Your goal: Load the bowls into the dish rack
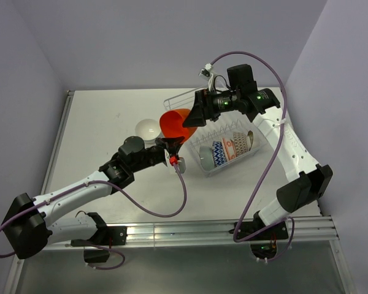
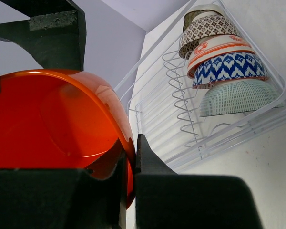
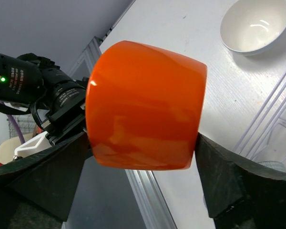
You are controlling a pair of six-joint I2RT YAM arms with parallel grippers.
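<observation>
Near rack (image 1: 224,131), left gripper seemingly clasps glossy bowl (image 3: 148,95).

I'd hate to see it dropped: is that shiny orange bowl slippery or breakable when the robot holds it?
Probably slippery: the orange bowl has a glossy surface with glare, and the left fingers pinch only its rim. It looks rigid, undistorted under that pinch. Whether it would shatter cannot be told; its material is unclear.

The orange bowl (image 2: 52,119) runs off the left wrist view's edge, its lower rim hidden behind the left hand (image 2: 134,155).
</observation>
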